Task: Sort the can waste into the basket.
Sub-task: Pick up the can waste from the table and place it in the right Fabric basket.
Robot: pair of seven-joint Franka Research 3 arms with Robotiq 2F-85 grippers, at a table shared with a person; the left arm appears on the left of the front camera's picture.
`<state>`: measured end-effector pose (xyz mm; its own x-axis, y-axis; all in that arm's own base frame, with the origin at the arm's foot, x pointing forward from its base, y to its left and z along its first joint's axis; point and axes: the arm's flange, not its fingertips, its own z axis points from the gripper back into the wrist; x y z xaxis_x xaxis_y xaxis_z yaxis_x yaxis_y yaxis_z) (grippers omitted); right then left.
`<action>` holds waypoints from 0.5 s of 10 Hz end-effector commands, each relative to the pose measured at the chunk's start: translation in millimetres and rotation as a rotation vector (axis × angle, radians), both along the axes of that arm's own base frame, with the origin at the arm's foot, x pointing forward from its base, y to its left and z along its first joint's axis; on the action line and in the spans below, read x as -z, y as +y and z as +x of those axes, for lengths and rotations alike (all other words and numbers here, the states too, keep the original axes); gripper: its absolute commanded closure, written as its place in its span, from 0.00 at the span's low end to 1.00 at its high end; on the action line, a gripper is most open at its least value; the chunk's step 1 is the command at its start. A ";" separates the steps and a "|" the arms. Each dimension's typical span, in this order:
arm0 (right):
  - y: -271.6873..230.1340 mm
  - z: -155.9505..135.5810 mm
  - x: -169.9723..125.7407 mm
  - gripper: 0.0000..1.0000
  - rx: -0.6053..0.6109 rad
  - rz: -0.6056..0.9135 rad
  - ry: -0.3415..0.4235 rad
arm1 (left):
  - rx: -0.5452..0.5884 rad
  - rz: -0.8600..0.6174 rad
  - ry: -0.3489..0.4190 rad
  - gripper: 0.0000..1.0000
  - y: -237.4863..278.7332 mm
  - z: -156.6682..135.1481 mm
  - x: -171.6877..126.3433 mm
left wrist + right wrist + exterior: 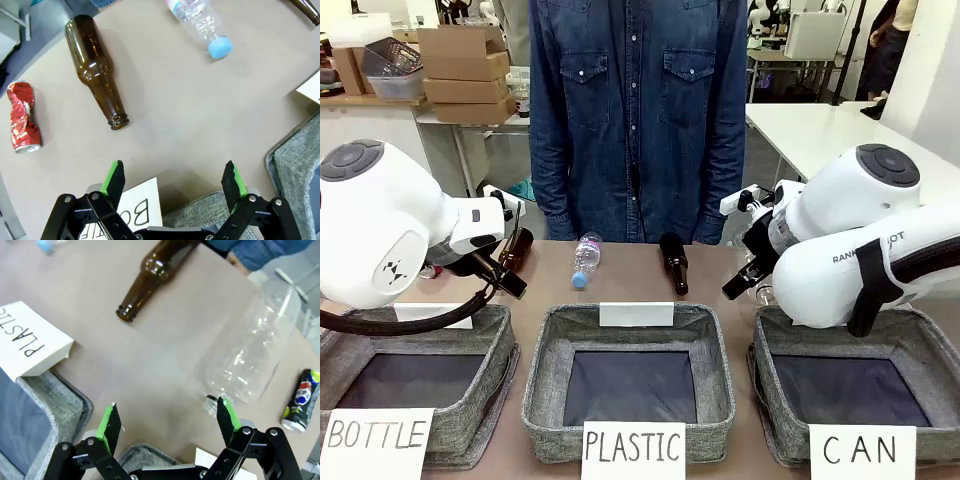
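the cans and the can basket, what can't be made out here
Black printed metal can, right wrist view: print too small to read.
Red crushed metal can, left wrist view: print too crumpled to read.
Grey fabric basket marked CAN, front view: white right arm hides part of its far rim; the card hides its front.

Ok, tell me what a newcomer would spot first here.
Three grey bins line the near edge, CAN bin rightmost. The left gripper hangs open by a crushed red can, the right gripper open by a clear plastic bottle. A person in denim stands opposite.
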<state>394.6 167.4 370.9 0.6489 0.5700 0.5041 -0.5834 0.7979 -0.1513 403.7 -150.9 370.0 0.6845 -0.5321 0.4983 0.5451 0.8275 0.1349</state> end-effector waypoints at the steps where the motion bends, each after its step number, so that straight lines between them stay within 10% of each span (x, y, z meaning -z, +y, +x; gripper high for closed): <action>1: 0.0 0.0 0.0 0.00 0.000 0.000 0.000 | 0.000 0.000 0.000 0.00 0.0 0.0 0.0; 5: 0.0 0.0 0.0 0.00 0.000 0.000 0.000 | 0.000 0.000 0.000 0.00 0.0 0.0 0.0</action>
